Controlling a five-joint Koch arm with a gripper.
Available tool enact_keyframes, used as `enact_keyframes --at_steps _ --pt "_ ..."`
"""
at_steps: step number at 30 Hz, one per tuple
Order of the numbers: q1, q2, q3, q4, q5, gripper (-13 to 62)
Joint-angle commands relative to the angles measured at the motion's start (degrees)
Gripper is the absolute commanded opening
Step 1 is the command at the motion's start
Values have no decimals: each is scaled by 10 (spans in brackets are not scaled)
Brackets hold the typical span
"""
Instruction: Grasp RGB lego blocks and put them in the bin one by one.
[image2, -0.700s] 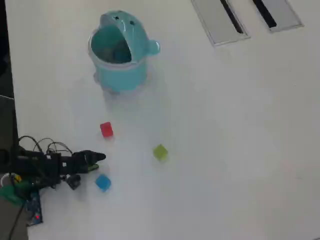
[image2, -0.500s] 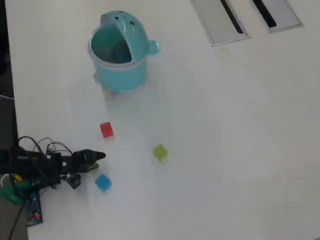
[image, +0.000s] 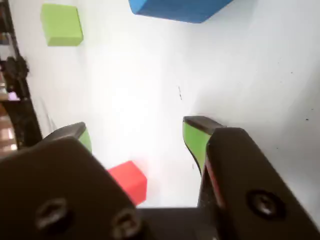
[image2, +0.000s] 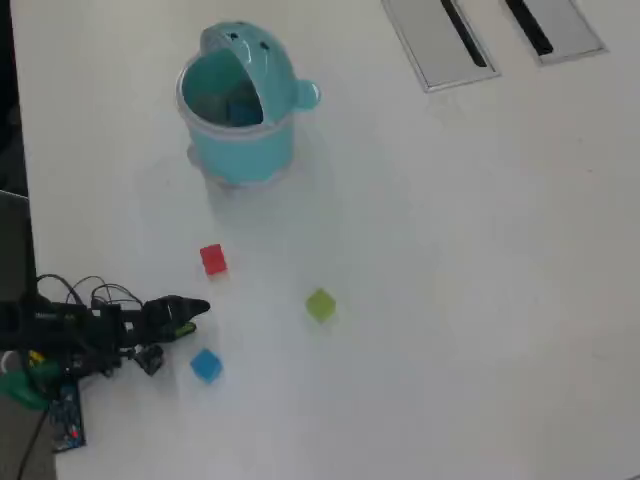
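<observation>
Gleaming white table (image2: 480, 300) with grey slotted panels (image2: 490, 30) inset

White table (image2: 480, 300): bin (image2: 240, 140), red block (image2: 212, 259), green block (image2: 320, 305), blue block (image2: 206, 365).

Round light-teal plastic bin (image2: 240, 130) upright at upper left of overhead view, domed lid flipped back, mouth open, small knob on right side. Small red plastic cube (image2: 212, 259) below bin. Small yellow-green plastic cube (image2: 320, 305) lower right of red one, apart. Small blue plastic cube (image2: 206, 365) lowest, below red. All three cubes flat on white counter (image2: 480, 280), none touching.
</observation>
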Motion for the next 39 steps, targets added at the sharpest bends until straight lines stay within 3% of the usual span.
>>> enact_keyframes --at_steps 1,39 --pt "4 39 42 40 0 337" --pt "11 39 38 -286 -219 340"
